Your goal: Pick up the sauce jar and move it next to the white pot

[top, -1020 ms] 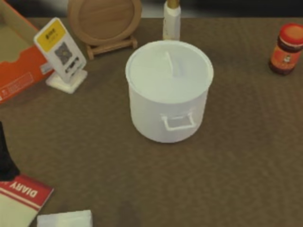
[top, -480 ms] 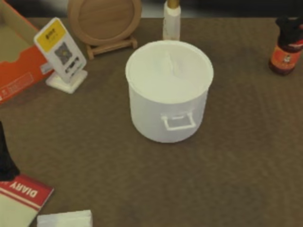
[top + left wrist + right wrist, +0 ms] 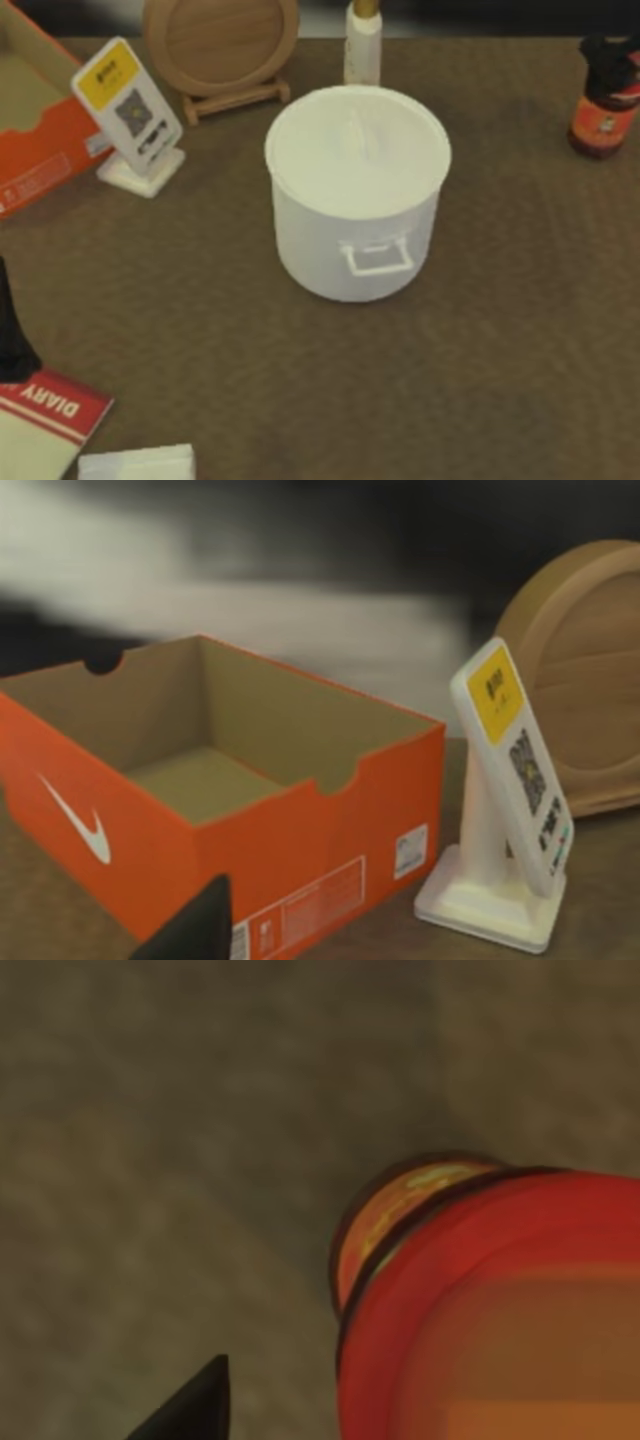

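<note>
The sauce jar (image 3: pixel 602 122), with an orange-red label and dark contents, stands at the table's far right edge. My right gripper (image 3: pixel 610 55) hangs directly over it and hides its red lid from above. In the right wrist view the red lid (image 3: pixel 490 1310) looms close, and one dark fingertip (image 3: pixel 200 1405) sits apart from it; the gripper is open and holds nothing. The white pot (image 3: pixel 357 190) stands mid-table with its lid on and its loop handle (image 3: pixel 376 258) facing the front. My left gripper (image 3: pixel 12 345) is parked, open, at the left edge.
An orange shoebox (image 3: pixel 40 150) (image 3: pixel 230 810), a QR-code stand (image 3: pixel 130 115) (image 3: pixel 510 800) and a round wooden board (image 3: pixel 220 45) line the back left. A cream bottle (image 3: pixel 362 45) stands behind the pot. A diary (image 3: pixel 45 420) and a white block (image 3: pixel 135 462) lie front left.
My right gripper has come in over the sauce jar and now covers its lid, which was in full view one second ago. The jar, pot and left arm have not moved.
</note>
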Controlling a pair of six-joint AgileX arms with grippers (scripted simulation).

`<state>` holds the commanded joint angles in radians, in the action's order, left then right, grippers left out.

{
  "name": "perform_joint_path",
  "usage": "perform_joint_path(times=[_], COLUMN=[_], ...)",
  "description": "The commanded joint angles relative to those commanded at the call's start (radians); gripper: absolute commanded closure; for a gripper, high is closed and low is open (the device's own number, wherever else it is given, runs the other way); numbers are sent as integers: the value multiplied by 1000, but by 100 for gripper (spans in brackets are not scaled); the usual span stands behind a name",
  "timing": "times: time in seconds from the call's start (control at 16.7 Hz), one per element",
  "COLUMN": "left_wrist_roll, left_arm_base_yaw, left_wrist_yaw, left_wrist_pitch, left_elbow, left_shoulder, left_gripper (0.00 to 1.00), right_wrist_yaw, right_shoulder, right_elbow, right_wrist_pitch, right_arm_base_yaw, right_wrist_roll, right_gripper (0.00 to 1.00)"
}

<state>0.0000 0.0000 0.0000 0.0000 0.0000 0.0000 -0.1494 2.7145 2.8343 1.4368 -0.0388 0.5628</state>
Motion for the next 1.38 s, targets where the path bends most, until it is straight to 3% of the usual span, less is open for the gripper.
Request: perform_joint_path(times=[0.36, 0.66, 1.38], left_wrist_roll=[0, 0, 0], left_arm_base_yaw=[0, 0, 0], left_wrist_yaw=[0, 0, 0], left_wrist_pitch=[0, 0, 0], left_elbow=[0, 0, 0], left_shoulder=[0, 0, 0], left_gripper=[0, 0, 0], right_wrist_yaw=[3, 3, 3], right_shoulder=[-28, -30, -30], right_elbow=[-198, -224, -224], right_wrist_pitch=[-172, -196, -196], right_arm_base_yaw=[14, 16, 16], right_wrist_roll=[-13, -15, -15], right_gripper=[0, 0, 90])
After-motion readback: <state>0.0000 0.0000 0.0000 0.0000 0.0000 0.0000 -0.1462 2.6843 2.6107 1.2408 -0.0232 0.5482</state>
